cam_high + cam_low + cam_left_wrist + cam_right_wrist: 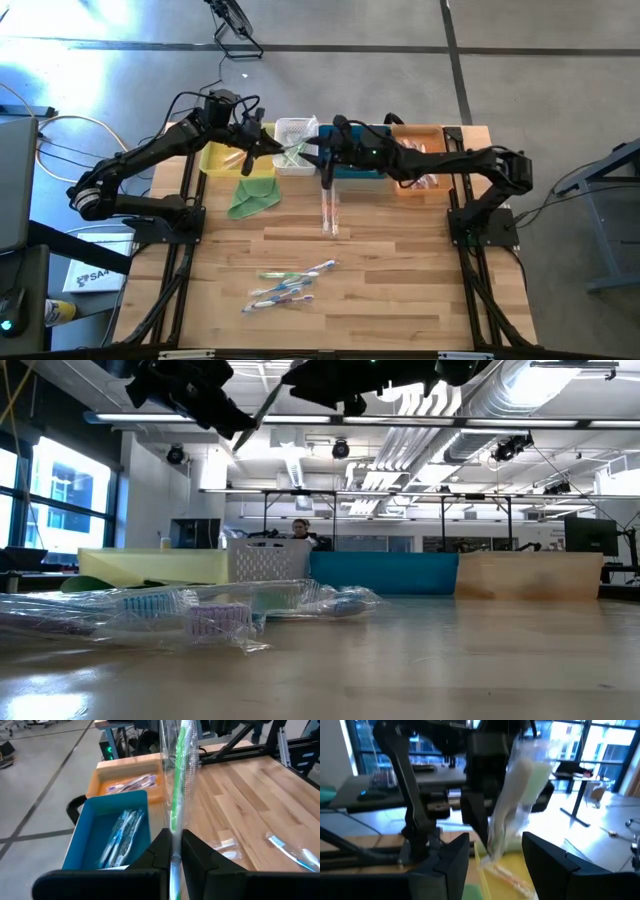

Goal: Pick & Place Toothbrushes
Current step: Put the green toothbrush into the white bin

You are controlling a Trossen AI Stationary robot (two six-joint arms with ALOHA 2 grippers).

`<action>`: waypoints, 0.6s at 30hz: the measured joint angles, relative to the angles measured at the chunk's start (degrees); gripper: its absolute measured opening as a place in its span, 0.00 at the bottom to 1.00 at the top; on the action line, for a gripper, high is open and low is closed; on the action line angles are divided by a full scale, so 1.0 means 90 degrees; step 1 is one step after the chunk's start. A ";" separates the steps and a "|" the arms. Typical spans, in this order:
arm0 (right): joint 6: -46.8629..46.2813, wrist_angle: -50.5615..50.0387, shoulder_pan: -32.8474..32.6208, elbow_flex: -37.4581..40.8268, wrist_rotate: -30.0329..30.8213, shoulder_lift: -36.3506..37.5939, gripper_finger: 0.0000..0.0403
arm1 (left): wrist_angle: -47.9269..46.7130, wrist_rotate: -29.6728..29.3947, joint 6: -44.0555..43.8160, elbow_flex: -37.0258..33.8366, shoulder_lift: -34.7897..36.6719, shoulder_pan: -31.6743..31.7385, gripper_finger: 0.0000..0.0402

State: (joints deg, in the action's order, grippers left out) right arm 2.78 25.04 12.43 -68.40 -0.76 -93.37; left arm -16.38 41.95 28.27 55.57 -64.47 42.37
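Well, the wooden table (380,290) takes up most of what I can see, with the two dark arms reaching in from either side and meeting over the row of bins at its far edge. That row runs yellow bin (215,160), white basket (296,130), blue bin (362,176), then orange bin (420,135). A folded green cloth (254,196) lies on the wood just in front of the yellow bin.

The left gripper (174,851) is up above the white basket, its fingers pinched tight on a green toothbrush (178,780) in a clear wrapper, which sticks out past the fingertips. The right gripper (495,852) sits right opposite, over the near edge of the blue bin, its fingers spread wide with the free end of that same wrapped brush hanging between them; I cannot tell whether they touch it.

In the blue bin lie several blue-white toothbrushes (121,832), and the orange bin holds a few more wrapped brushes (131,783). A small loose cluster of toothbrushes (288,284) lies well forward on the table, and two other clear wrapped ones lie side by side nearer the bins.
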 joint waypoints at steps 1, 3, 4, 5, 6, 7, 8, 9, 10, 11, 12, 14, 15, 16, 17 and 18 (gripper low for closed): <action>0.0000 0.0092 -0.0001 0.0000 0.0034 -0.0001 0.44 | -0.0002 0.0006 -0.0002 0.0000 0.0000 0.0000 0.05; 0.0001 0.0237 0.0000 0.0000 0.0044 -0.0002 0.44 | -0.0002 0.0010 -0.0002 0.0000 0.0000 0.0000 0.05; 0.0002 0.0314 0.0000 0.0000 0.0022 -0.0002 0.44 | 0.0000 0.0010 -0.0002 0.0000 0.0000 0.0000 0.05; 0.0011 0.0371 0.0000 0.0000 -0.0030 -0.0002 0.44 | 0.0000 0.0010 0.0000 -0.0001 0.0000 0.0000 0.05; 0.0023 0.0410 0.0000 0.0000 -0.0119 -0.0002 0.44 | 0.0000 0.0012 0.0000 -0.0001 0.0000 0.0000 0.05; 0.0022 0.0454 0.0000 0.0000 -0.0147 -0.0002 0.44 | 0.0000 0.0015 -0.0002 -0.0001 0.0000 0.0000 0.05; 0.0023 0.0495 0.0000 0.0000 -0.0151 -0.0002 0.44 | 0.0000 0.0015 0.0000 0.0000 0.0000 0.0000 0.05; 0.0023 0.0532 -0.0001 0.0000 -0.0145 -0.0002 0.44 | 0.0000 0.0015 -0.0002 0.0000 -0.0003 0.0000 0.05; 0.0023 0.0584 -0.0002 0.0000 -0.0120 -0.0002 0.44 | 0.0009 0.0020 -0.0002 0.0000 -0.0010 -0.0002 0.05; 0.0023 0.0625 -0.0002 0.0000 -0.0093 -0.0002 0.44 | 0.0017 0.0020 -0.0007 0.0000 -0.0010 -0.0002 0.05; 0.0023 0.0634 -0.0002 0.0000 -0.0084 -0.0002 0.44 | 0.0017 0.0021 -0.0010 0.0000 -0.0010 -0.0002 0.05; 0.0004 0.0631 0.0025 0.0000 -0.0054 -0.0002 0.44 | 0.0009 0.0017 -0.0007 0.0000 -0.0011 -0.0002 0.05; 0.0004 0.0631 0.0041 0.0000 -0.0014 -0.0002 0.44 | -0.0003 0.0017 -0.0008 0.0000 -0.0013 -0.0002 0.05; 0.0004 0.0631 0.0048 0.0000 0.0045 -0.0002 0.44 | -0.0005 0.0017 -0.0007 0.0000 -0.0015 -0.0002 0.05; 0.0004 0.0641 0.0052 0.0000 0.0090 -0.0018 0.44 | -0.0005 0.0017 -0.0007 0.0000 -0.0015 -0.0002 0.05; 0.0004 0.0764 0.0055 0.0000 0.0100 -0.0083 0.44 | -0.0005 0.0017 -0.0007 0.0000 -0.0015 -0.0002 0.05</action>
State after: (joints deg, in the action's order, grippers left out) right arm 2.81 31.91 12.92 -68.40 0.14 -94.11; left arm -16.43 42.11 28.21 55.57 -64.60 42.35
